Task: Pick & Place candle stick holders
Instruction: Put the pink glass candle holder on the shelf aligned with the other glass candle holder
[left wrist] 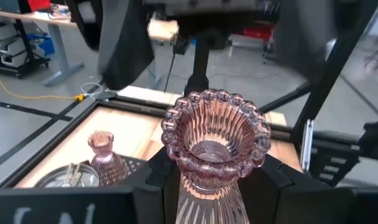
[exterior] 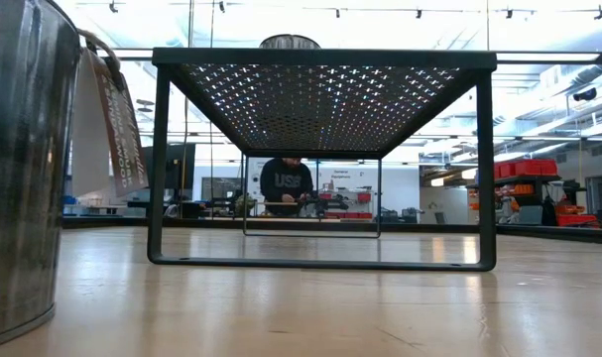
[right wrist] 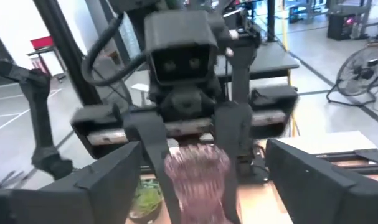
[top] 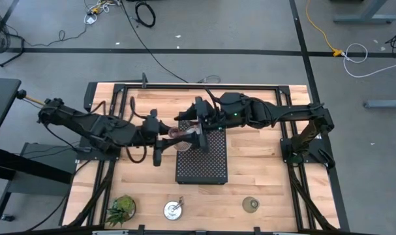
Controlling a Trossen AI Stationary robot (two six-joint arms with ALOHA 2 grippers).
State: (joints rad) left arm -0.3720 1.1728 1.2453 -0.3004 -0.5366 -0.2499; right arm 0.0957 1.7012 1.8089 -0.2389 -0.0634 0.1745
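Note:
A ribbed pink glass candle stick holder (left wrist: 215,140) with a beaded rim is held in my shut left gripper (left wrist: 213,190), above the far left part of the black perforated tray (top: 201,163). My right gripper (right wrist: 210,186) faces it from the table's right. It is open, with a finger standing wide on either side of the holder (right wrist: 196,174) and not touching it. A second pink holder (left wrist: 101,152) stands on the tray, a silvery one (left wrist: 67,177) beside it. On the table near the front edge are another silvery holder (top: 173,209) and an olive-green one (top: 251,205). My left gripper pinches the pink holder's narrow lower body (left wrist: 204,193), below the flared cup, between its two fingers (left wrist: 273,180). The fingers come nearly level from the table's left. The holder stands upright in the hold, cup up, lifted clear of the tray.
A spiky green plant (top: 122,207) sits at the near left corner. The tray stands on legs as a low stand (exterior: 320,99), with free room beneath it. A black frame (top: 204,86) runs around the table's edges. A person sits far behind the table (exterior: 286,183).

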